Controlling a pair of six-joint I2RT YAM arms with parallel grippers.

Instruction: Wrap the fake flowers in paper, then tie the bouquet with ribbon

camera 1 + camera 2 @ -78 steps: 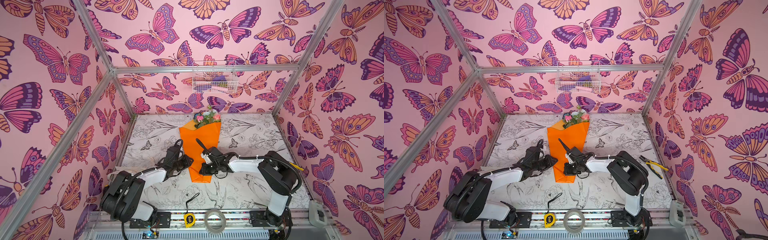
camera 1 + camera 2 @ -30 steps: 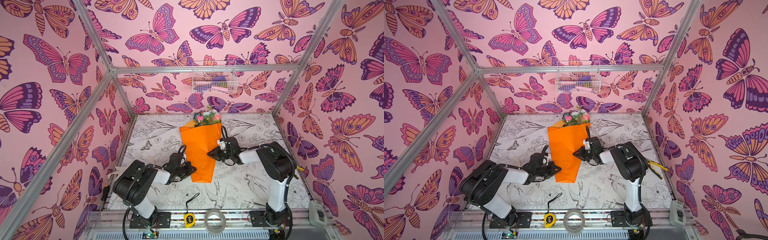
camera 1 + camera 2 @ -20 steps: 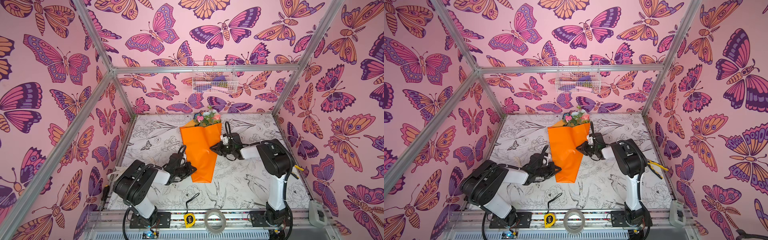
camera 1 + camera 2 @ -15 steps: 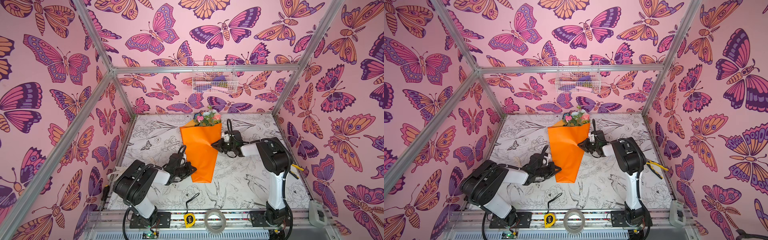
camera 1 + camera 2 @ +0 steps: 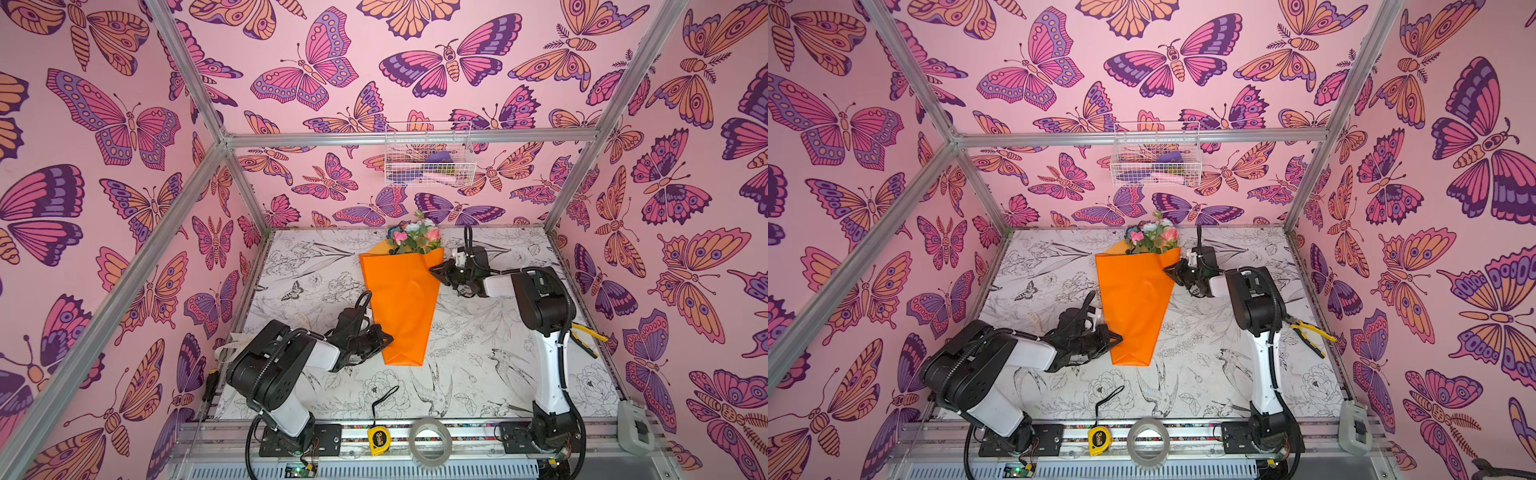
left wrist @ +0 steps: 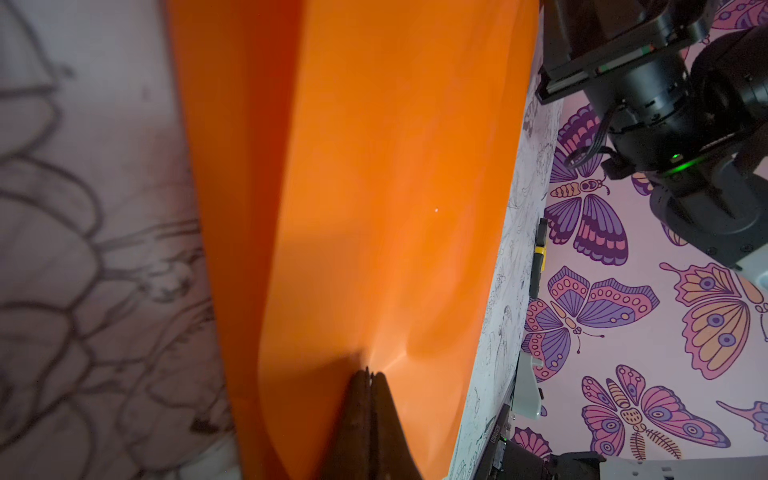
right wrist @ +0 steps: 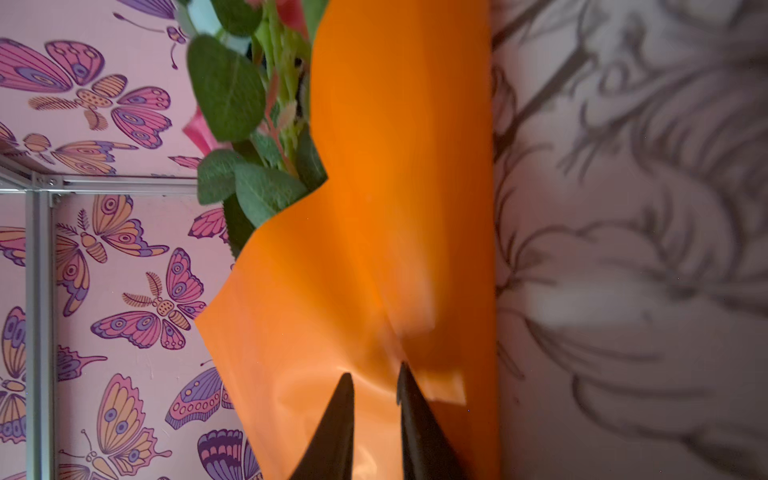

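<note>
The left gripper (image 6: 368, 374) is clenched on the lower left edge of the orange paper (image 6: 374, 208). The right gripper (image 7: 374, 380) stands slightly parted at the paper's upper right corner, without a clear hold. The bouquet (image 5: 405, 299) lies flat in the middle of the table (image 5: 478, 365), flowers toward the back wall (image 5: 332, 195), not yet tied. The step seems to be closing the paper, and next it must stay folded for tying.

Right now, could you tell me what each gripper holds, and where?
Left gripper: shut on the bouquet, at the orange wrap's side edge near the narrow end. Right gripper: fingers apart at the wrap's flower-end corner; hold unclear.
</note>
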